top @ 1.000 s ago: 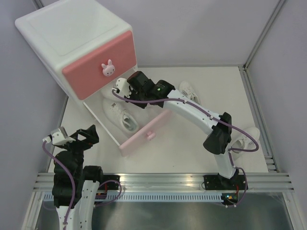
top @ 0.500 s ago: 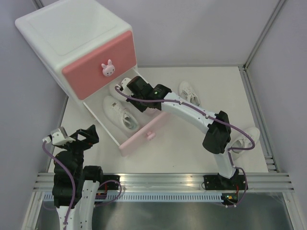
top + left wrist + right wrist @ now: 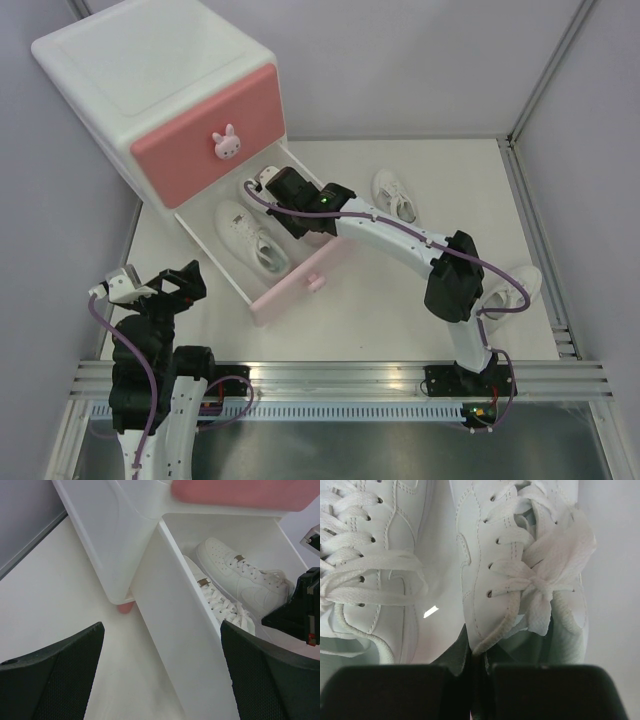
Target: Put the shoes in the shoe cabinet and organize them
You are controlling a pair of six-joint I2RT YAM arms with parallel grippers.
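The shoe cabinet point(image 3: 150, 75) stands at the far left with its darker pink upper drawer closed and its pale pink lower drawer point(image 3: 300, 285) pulled out. One white shoe point(image 3: 250, 238) lies in the open drawer. My right gripper point(image 3: 272, 190) reaches into the drawer and is shut on the collar of a second shoe point(image 3: 520, 555), set beside the first point(image 3: 370, 570). Both also show in the left wrist view point(image 3: 240, 580). A third shoe point(image 3: 393, 195) lies on the table; a fourth point(image 3: 515, 290) sits partly behind the right arm. My left gripper point(image 3: 150, 285) is open and empty, left of the drawer.
The open drawer's white side wall point(image 3: 175, 630) runs right in front of the left gripper point(image 3: 160, 680). The cabinet's pink foot point(image 3: 125, 607) rests on the white table. Grey walls and a metal rail point(image 3: 530, 200) bound the table on the right.
My right gripper has moved lower and deeper into the open drawer with the shoe, setting it beside the first one. The left arm has not moved.
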